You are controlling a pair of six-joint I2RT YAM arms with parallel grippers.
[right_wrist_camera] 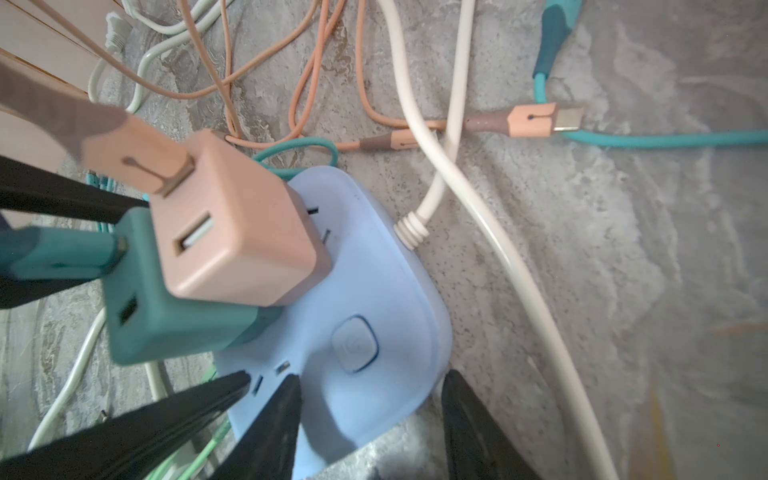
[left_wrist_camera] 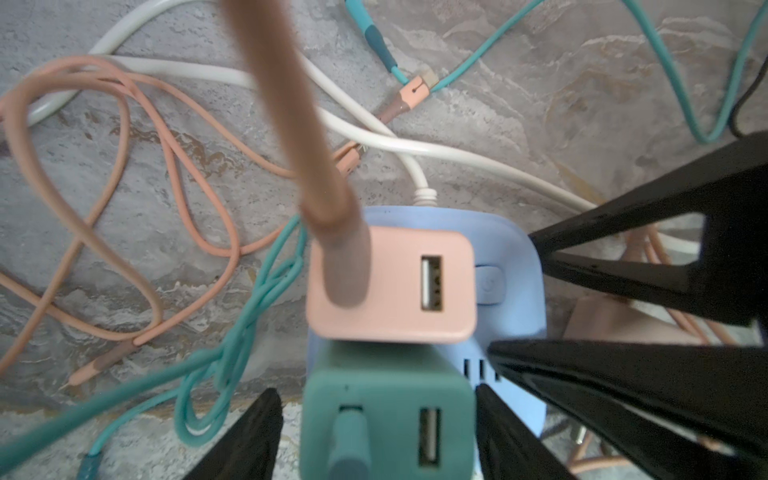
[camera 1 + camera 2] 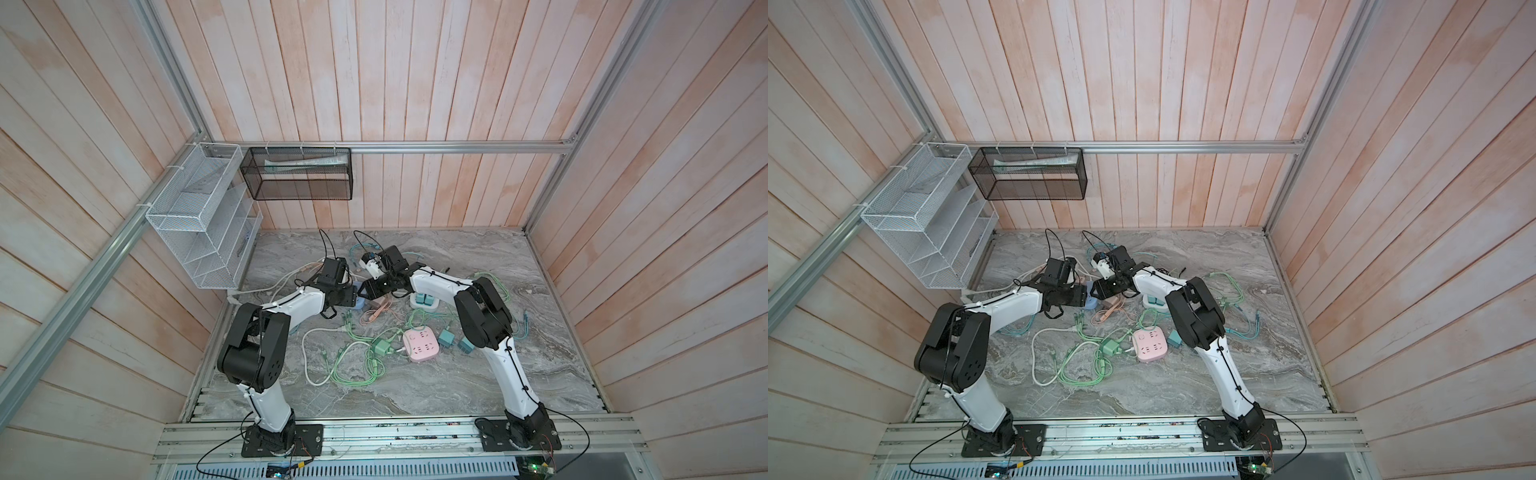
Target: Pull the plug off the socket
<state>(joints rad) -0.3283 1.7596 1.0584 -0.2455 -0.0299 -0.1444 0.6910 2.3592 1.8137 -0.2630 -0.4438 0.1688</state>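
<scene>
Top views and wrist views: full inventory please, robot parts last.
blue strip: one, pale blue, under grippers
pink plug: one, pink, in blue strip
teal plug: one, teal, beside pink plug
white strip: one, white, right of grippers
seated plugs: two, teal, on white strip
pink strip: one, pink, table centre
green plug: one, green, left of pink strip
loose plugs: two, teal, right of pink strip
cables: many, mixed colours, over table
wire rack: one, white, left wall
mesh basket: one, black, back wall
left gripper: one, black, open astride teal plug
right gripper: one, black, open over blue strip

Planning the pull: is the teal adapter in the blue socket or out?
In: teal adapter sits flush on the blue socket, no prongs showing.
</scene>
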